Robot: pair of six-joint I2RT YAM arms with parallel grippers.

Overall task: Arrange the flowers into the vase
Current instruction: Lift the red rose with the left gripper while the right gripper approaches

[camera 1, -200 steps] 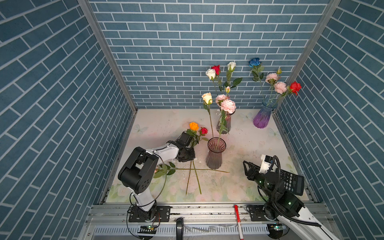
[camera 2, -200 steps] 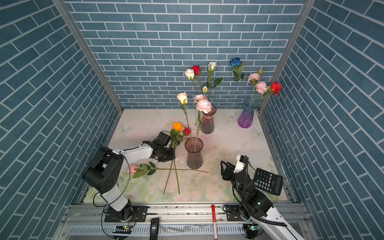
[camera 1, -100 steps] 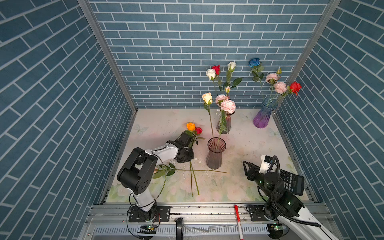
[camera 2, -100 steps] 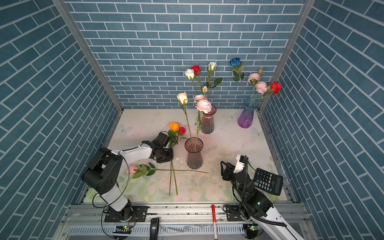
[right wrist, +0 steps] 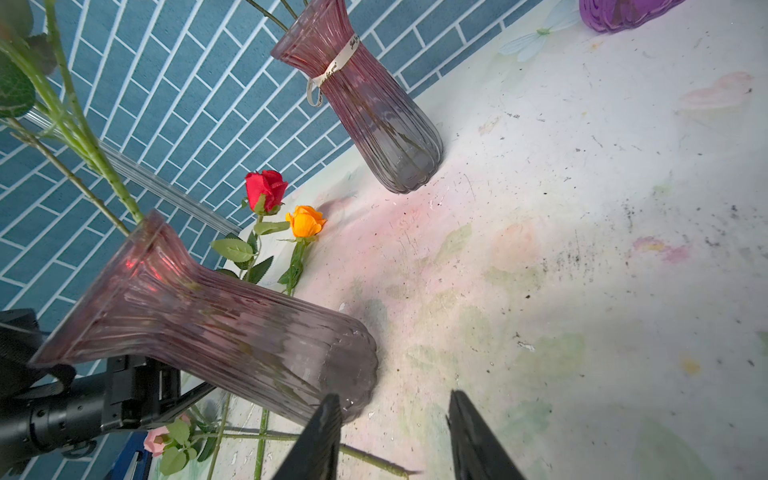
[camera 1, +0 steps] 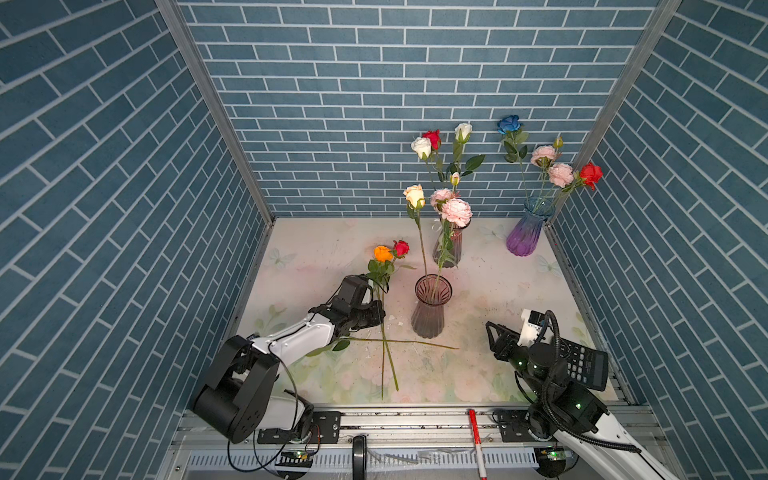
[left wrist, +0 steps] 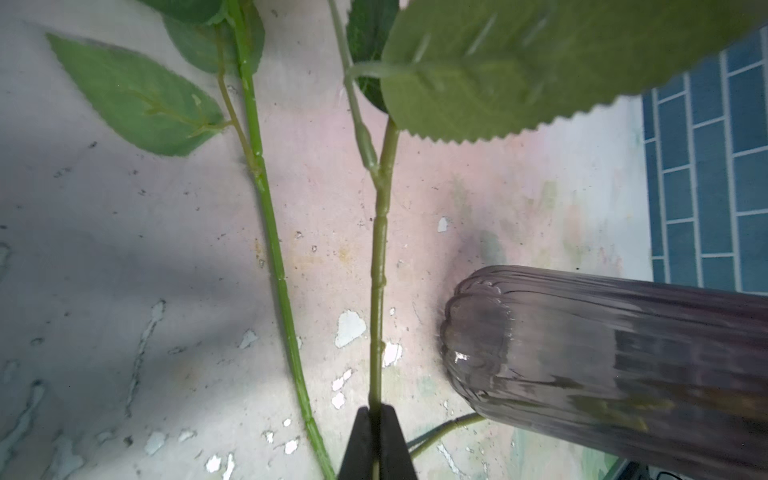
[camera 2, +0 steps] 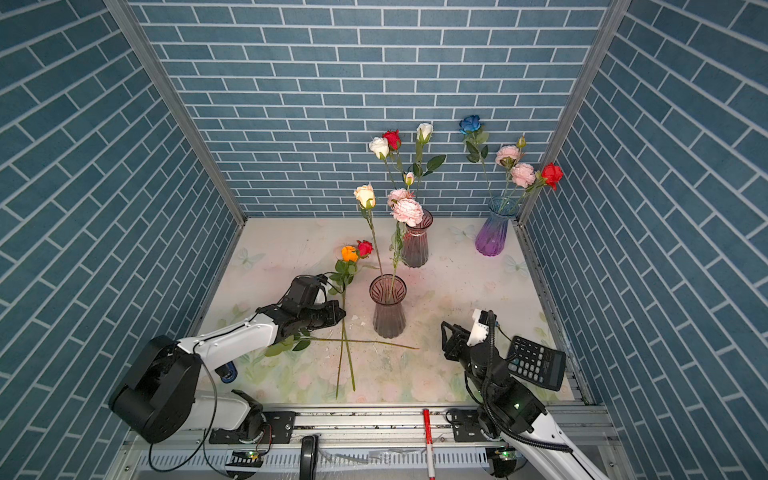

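Red rose (camera 1: 401, 248) has lifted in left end effector (left wrist: 375, 412), clear of vase (camera 1: 430, 316).

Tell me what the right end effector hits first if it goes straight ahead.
Likely the near vase, whose base sits right beside one fingertip; ahead of the gap only bare table shows. Depth is unclear.

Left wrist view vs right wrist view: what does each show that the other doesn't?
Only left wrist: the left tool's tips shut on a green stem, and a serrated leaf close up.
Only right wrist: the right tool open, the red rose bloom, the orange rose bloom, the ribbon-tied vase, the purple vase, and a pink bloom lying on the mat.
Both: the near ribbed vase and the floral mat.
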